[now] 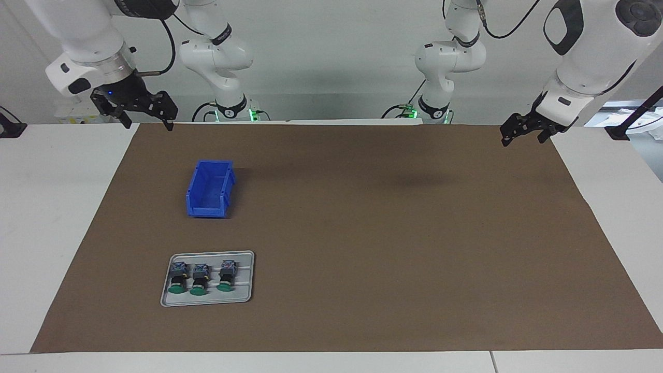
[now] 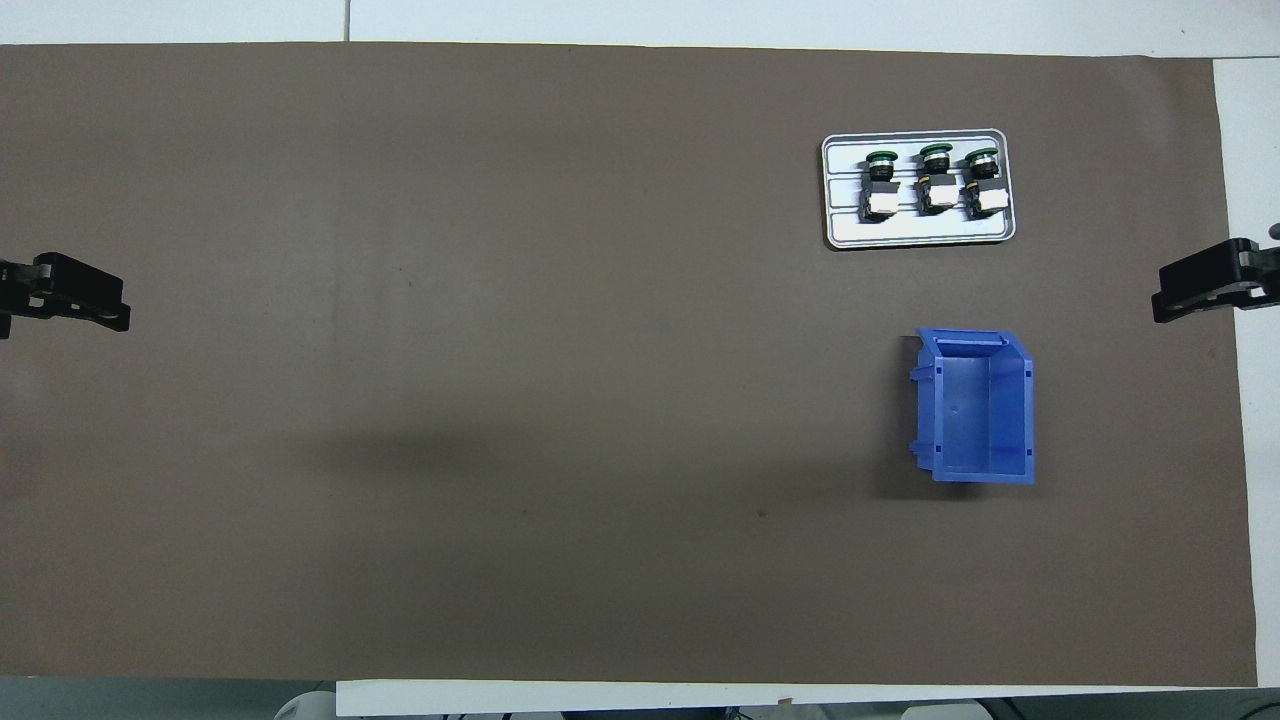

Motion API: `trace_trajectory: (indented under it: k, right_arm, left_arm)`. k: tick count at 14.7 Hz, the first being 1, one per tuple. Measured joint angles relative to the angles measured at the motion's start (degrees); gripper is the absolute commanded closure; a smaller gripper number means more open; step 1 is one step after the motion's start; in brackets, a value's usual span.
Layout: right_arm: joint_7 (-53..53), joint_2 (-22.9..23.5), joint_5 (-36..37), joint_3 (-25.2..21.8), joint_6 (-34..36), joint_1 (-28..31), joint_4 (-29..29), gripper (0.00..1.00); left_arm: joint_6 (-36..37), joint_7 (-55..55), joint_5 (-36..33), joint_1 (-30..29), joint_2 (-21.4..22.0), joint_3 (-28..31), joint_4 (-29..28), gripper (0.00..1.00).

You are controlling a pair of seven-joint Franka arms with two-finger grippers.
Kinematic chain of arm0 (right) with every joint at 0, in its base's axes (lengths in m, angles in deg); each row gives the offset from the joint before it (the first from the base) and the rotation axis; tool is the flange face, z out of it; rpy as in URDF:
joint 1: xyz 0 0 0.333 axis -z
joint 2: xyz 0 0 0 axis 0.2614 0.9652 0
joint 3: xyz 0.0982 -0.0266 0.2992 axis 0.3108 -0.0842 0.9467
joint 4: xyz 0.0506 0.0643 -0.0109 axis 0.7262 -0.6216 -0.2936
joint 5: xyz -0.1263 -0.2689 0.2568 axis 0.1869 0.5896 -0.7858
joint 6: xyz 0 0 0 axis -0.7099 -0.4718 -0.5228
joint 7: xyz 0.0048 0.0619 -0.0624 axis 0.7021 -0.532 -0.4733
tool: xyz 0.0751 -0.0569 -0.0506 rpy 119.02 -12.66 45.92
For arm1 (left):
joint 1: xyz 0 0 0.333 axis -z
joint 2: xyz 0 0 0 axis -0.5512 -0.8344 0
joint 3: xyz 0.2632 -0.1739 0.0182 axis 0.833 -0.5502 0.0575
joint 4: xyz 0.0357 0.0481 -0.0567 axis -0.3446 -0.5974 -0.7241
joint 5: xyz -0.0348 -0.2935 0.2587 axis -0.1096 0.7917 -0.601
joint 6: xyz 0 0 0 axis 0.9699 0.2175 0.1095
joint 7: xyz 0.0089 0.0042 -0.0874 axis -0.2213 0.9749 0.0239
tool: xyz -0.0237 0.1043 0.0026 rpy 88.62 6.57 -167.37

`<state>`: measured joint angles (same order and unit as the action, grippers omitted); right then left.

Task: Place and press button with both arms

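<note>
With both grippers spread, empty and raised, the left gripper and right gripper wait; the three green-capped, black-bodied buttons lie untouched on the grey metal tray, at 12 o'clock from the blue plastic bin overhead, so picking one appears next.

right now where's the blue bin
The blue bin sits empty on the brown mat toward the right arm's end of the table, nearer the robots than the tray of buttons.
</note>
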<state>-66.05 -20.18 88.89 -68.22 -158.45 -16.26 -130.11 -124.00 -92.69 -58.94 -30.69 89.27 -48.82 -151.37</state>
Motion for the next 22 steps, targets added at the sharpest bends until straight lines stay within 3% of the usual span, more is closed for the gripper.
trace_trajectory:
  k: [11, 15, 18, 22]
  right_arm:
    - [-0.28, 0.03, -0.34, -0.10, -0.82, -0.02, -0.35, 0.00]
    - [-0.48, 0.80, -2.31, -0.08, -5.41, -0.09, -1.02, 0.00]
    - [-0.48, 6.10, -4.22, 0.05, -14.12, -0.86, -2.02, 0.00]
    - [-0.48, 17.33, -5.46, 0.51, -28.56, -2.99, -2.61, 0.01]
  left_arm:
    - [0.26, 0.00, 0.00, 0.00, 0.00, -0.02, 0.00, 0.00]
    - [0.26, 0.01, 0.00, 0.00, 0.00, -0.02, 0.00, 0.00]
    - [0.26, 0.01, 0.00, 0.00, 0.00, -0.02, 0.00, 0.00]
    - [0.26, 0.01, 0.00, 0.00, 0.00, -0.02, 0.00, 0.00]
